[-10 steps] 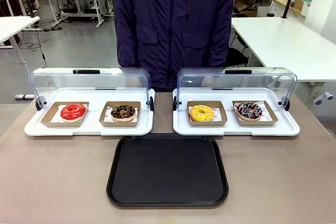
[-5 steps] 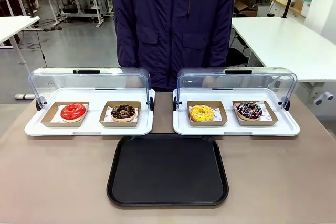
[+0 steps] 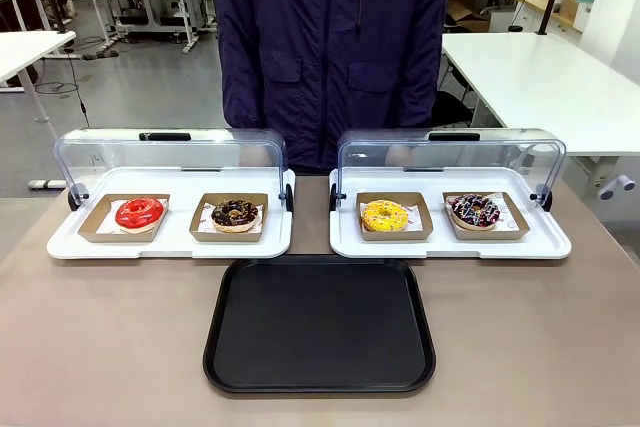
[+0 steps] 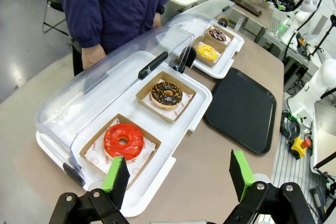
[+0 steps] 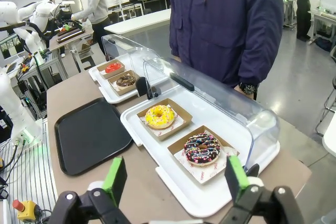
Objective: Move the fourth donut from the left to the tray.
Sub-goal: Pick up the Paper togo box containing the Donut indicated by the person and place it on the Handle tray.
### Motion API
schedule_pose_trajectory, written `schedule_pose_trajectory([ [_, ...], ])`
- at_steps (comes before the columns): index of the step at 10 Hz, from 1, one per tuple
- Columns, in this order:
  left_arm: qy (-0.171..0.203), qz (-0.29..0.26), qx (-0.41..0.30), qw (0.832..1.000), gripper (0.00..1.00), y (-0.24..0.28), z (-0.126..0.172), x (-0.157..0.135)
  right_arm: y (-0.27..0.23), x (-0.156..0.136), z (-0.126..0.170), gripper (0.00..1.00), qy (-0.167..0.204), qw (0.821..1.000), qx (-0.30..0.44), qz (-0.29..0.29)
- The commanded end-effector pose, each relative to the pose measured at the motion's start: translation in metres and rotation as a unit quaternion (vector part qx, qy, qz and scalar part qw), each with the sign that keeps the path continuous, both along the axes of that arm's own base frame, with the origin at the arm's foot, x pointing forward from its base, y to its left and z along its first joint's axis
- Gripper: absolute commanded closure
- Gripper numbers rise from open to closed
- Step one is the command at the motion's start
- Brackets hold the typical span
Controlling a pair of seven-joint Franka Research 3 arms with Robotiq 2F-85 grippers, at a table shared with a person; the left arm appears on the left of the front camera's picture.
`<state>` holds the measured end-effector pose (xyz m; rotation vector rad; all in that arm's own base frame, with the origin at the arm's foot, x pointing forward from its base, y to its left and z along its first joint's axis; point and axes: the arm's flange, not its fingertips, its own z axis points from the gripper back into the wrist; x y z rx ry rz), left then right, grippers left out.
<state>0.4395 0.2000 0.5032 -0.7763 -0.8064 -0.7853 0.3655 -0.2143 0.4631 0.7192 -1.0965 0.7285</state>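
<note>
The fourth donut (image 3: 475, 210), dark icing with coloured drizzle, lies in a brown cardboard holder at the right end of the right white tray (image 3: 450, 245). It also shows close in the right wrist view (image 5: 202, 149) and far off in the left wrist view (image 4: 217, 34). The black tray (image 3: 320, 325) lies bare in the middle of the table, nearer the robot; it appears too in the wrist views (image 4: 241, 108) (image 5: 89, 132). My right gripper (image 5: 173, 179) hangs open above the table's edge, short of the fourth donut. My left gripper (image 4: 178, 179) is open near the red donut (image 4: 123, 140).
A yellow donut (image 3: 385, 215) sits left of the fourth one. The left white tray (image 3: 170, 244) holds the red donut (image 3: 139, 213) and a crumb-topped chocolate donut (image 3: 235, 213). Both clear domed lids (image 3: 450, 162) stand raised at the back. A person in a dark jacket (image 3: 330, 47) stands behind.
</note>
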Motion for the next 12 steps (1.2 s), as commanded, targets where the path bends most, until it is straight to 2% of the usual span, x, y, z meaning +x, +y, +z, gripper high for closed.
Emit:
schedule_pose_trajectory([
  [1,-0.002,-0.002,-0.005,1.000,0.00,0.0003,0.0003,-0.0006,-0.0018,0.0045,0.0020,0.00,-0.018,1.000,0.001,0.002],
  [12,-0.002,-0.002,-0.005,1.000,0.00,0.0003,0.0003,-0.0006,-0.0018,0.0045,0.0020,0.00,-0.018,1.000,0.001,0.002],
])
